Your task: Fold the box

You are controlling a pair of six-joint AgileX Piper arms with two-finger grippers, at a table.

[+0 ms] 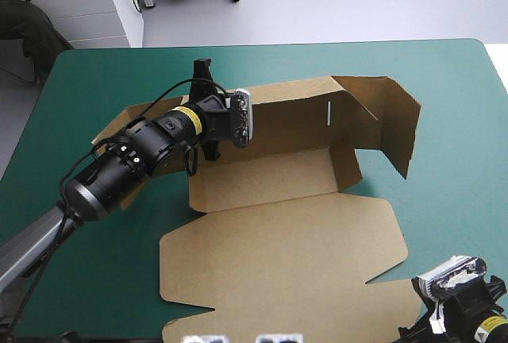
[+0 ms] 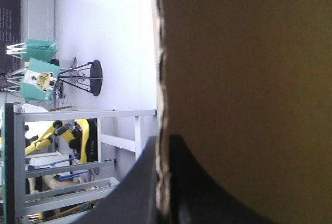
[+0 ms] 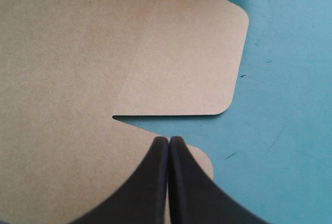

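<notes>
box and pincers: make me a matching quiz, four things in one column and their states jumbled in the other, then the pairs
Things
1. left pincer
2. right pincer
3. lid
4. right-hand wall

States
a. lies flat on the teal-green cover
b. shut on an edge of the box
c. stands raised
d. shut, holding nothing, beside a notch in the lid

Pairs: 1-b, 2-d, 3-a, 4-c
</notes>
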